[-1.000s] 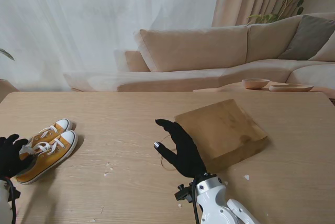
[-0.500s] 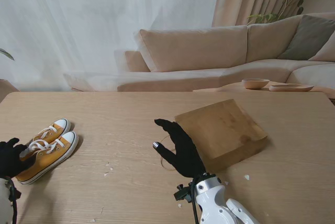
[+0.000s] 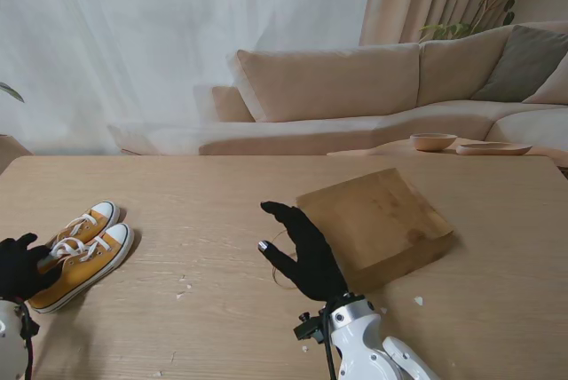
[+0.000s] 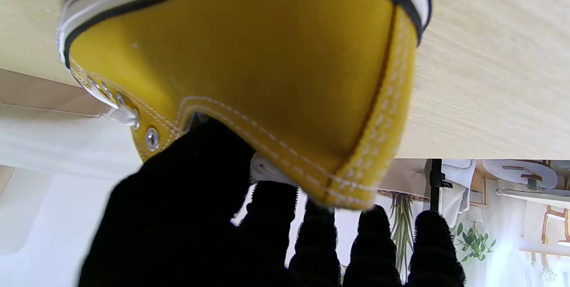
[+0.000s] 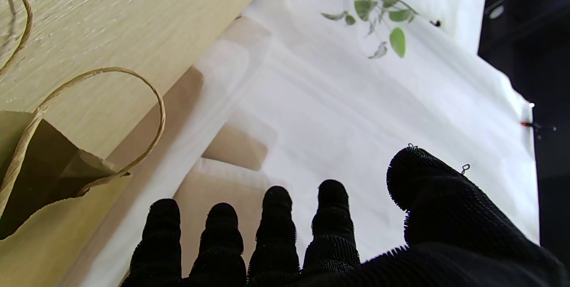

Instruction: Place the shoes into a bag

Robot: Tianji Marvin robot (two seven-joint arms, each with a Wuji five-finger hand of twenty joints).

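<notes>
Wooden table (image 3: pixel 222 309): task barely begun, nothing bagged.

Brown paper bag (image 3: pixel 377 225): lies flat on side, right of centre, mouth toward sneakers; twine handle (image 5: pixel 111 100) loose on tabletop. Needs opening.

Yellow sneakers (image 3: pixel 84 251): pair side by side at left edge, well apart from bag, soles on table.

Right hand (image 3: pixel 303 251): fingers spread, holds nothing, at bag mouth.

Left hand (image 3: pixel 22 266): thumb (image 4: pixel 196 167) inside heel collar of nearer sneaker, fingers behind heel, not yet pinching it. Grip, lift and transfer remain.

yellow sneakers (image 3: pixel 82 248) paired side by side, upright, white toes pointing away, table's left; brown paper bag (image 3: pixel 380 223) lying flat at centre-right, twine handles (image 5: pixel 95 113) toward sneakers
</notes>
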